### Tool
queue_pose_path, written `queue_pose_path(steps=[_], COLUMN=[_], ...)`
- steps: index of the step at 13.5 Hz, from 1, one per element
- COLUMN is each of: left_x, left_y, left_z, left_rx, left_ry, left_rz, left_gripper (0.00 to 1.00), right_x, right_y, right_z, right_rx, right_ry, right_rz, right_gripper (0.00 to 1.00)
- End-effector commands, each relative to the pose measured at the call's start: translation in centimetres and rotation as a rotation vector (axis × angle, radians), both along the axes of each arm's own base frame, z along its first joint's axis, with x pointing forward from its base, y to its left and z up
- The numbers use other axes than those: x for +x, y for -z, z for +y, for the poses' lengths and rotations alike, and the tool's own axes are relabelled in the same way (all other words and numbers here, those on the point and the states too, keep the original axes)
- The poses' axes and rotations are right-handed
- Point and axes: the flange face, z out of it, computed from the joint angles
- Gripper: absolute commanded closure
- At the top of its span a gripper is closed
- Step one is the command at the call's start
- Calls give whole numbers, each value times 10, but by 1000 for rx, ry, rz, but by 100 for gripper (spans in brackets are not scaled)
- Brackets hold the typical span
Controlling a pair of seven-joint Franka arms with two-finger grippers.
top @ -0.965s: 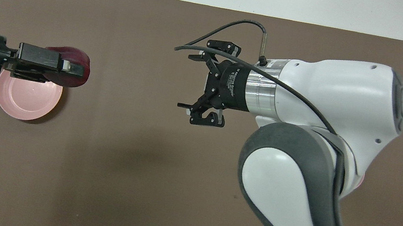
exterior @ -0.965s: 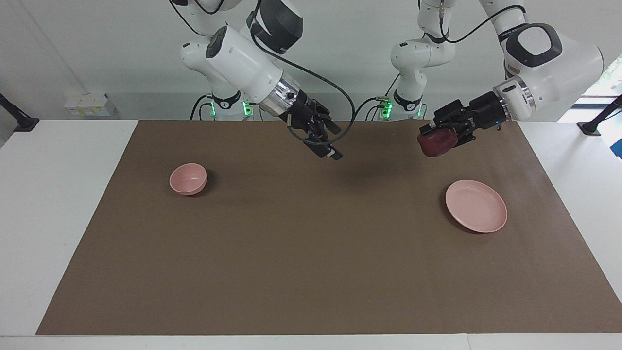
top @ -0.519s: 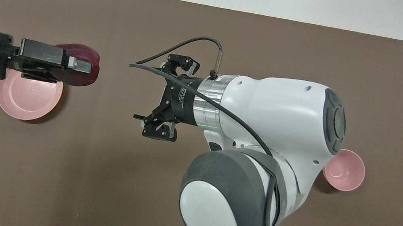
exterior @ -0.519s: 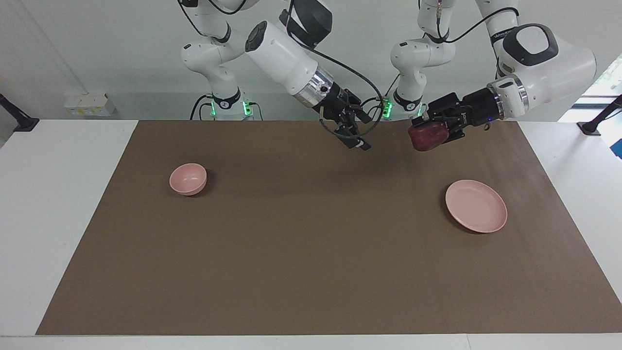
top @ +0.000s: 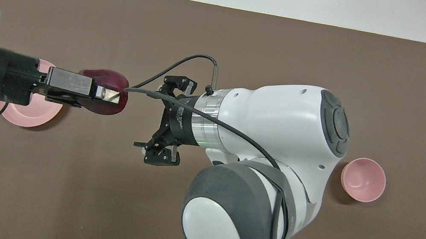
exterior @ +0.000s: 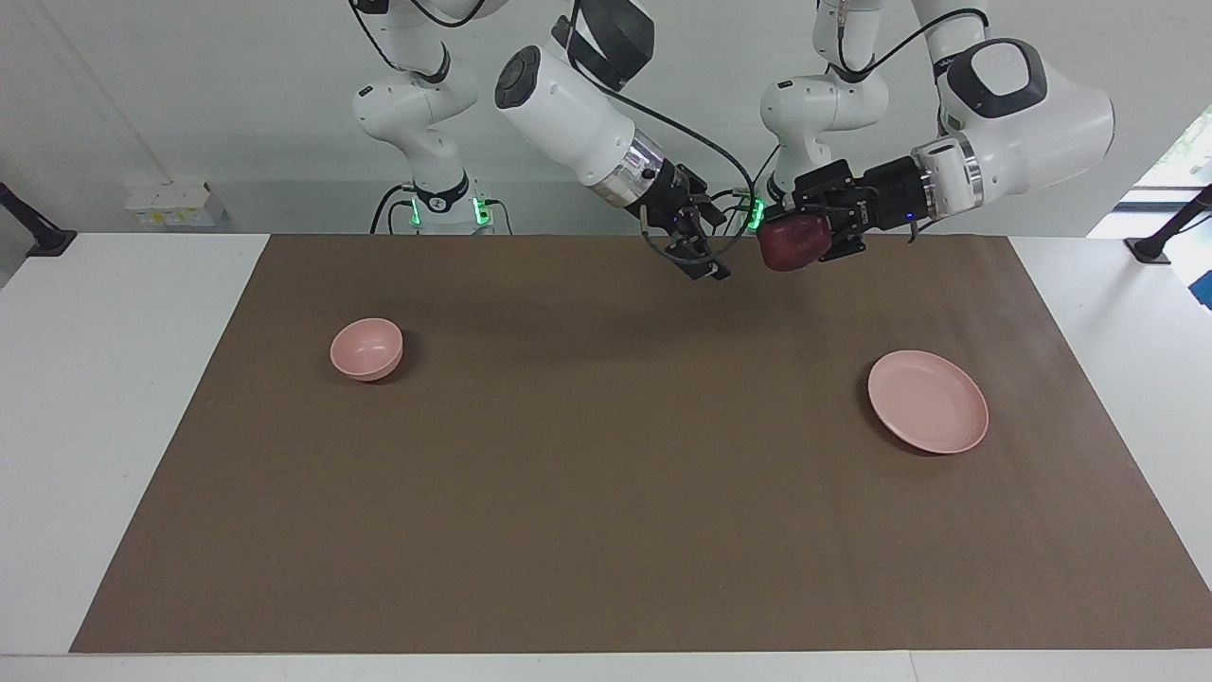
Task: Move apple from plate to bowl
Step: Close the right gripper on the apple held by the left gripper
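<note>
Maroon apple (exterior: 791,243); pink plate (exterior: 928,401), pink bowl (exterior: 366,349)

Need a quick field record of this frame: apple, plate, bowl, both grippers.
apple: held in the air over the mat's middle, off the plate
plate: empty, toward the left arm's end
bowl: empty, toward the right arm's end
left gripper: shut on the apple
right gripper: open, raised beside the apple, not touching it
stage: handover about to happen

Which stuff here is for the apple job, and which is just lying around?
For the job:
- apple, gripped in the left claw, up in the air
- plate, now empty
- bowl, empty
- right claw, open beside the apple

Just lying around:
- brown mat
- white box by the wall
</note>
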Motion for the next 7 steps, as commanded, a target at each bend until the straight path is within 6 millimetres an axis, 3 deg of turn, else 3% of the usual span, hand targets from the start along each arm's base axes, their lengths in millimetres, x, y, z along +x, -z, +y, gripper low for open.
queue_pose_path(steps=[1,7], left_x=[-11,-19], left_y=[4,15], left_z=[-5,-27], left_rx=[-18,-8], left_ry=[17,71], left_rz=[-27,-19], left_gripper=[100,100], right_x=[-2,-2], right_y=[-3,1], right_z=[-3,-9], right_rx=[9,-14], right_ry=[-49,-130], right_rz=[-20,-37], right_gripper=[0,0])
